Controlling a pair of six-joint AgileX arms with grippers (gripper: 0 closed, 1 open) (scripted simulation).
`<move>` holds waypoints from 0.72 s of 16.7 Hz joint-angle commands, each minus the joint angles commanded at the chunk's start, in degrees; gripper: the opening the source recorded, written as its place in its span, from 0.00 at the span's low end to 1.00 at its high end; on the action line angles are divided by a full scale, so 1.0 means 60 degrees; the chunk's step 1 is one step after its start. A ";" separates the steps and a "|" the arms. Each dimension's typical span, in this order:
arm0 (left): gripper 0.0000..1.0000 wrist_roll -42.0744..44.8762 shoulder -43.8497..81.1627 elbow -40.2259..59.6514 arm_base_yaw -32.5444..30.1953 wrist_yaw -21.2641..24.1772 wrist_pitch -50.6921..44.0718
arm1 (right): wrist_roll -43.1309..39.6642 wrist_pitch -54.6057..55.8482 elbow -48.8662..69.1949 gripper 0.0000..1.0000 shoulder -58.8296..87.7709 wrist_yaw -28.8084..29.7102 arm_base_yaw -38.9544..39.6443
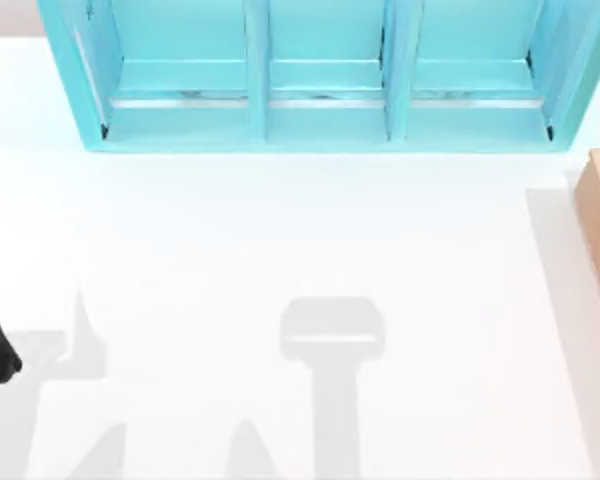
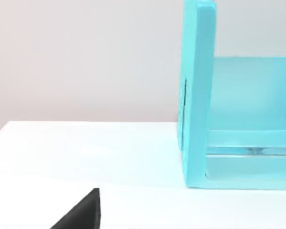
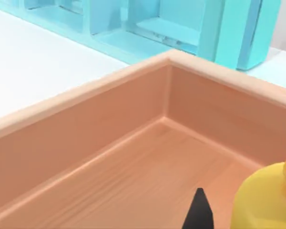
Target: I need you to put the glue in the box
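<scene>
Glue [image 3: 264, 200] over box [image 3: 133, 157] floor beside right gripper fingertip [image 3: 199, 212]

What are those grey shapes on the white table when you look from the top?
In the top view they are shadows on the table, soft-edged, blocky and spiky in shape, near the front edge. In the left wrist view the table looks bright and evenly lit beside the teal shelf. In the right wrist view the box walls show gentle shading.
</scene>
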 joint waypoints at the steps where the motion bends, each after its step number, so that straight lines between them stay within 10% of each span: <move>1: 1.00 0.0000 0.0000 0.0000 0.0000 0.0000 0.0000 | 0.0606 0.0636 -0.0185 0.00 -0.0080 -0.0074 0.0127; 12: 1.00 0.0000 0.0000 0.0000 0.0000 0.0000 0.0000 | 0.3882 0.4019 -0.1300 0.00 -0.0450 -0.0513 0.1033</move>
